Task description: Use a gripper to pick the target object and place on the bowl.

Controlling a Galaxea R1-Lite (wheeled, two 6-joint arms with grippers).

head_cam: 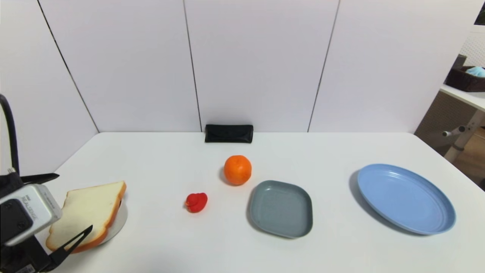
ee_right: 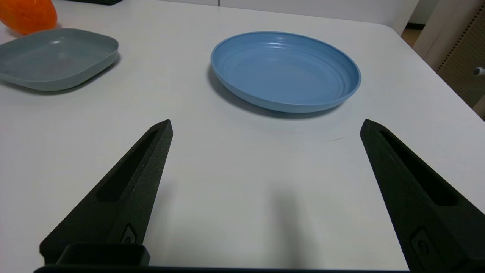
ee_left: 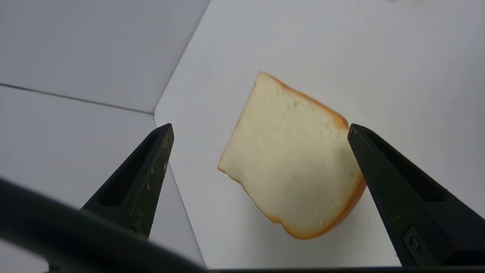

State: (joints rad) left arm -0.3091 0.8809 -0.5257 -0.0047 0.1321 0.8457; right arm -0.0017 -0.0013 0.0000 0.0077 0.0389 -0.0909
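The toast slice (head_cam: 86, 213), pale cream with an orange-brown crust, lies tilted on top of the beige-grey bowl (head_cam: 120, 220) at the table's near left. Only a sliver of the bowl's rim shows past the crust. My left gripper (head_cam: 74, 201) is open, its fingers apart on either side of the toast and not touching it. In the left wrist view the left gripper (ee_left: 260, 128) is open above the toast (ee_left: 291, 163), and the bowl is hidden beneath. My right gripper (ee_right: 266, 123) is open and empty over bare table, out of the head view.
An orange (head_cam: 237, 170), a small red toy (head_cam: 196, 202) and a grey-blue square dish (head_cam: 280, 208) sit mid-table. A large blue plate (head_cam: 405, 198) lies at the right, in front of the right gripper. A black case (head_cam: 229, 133) stands against the back wall.
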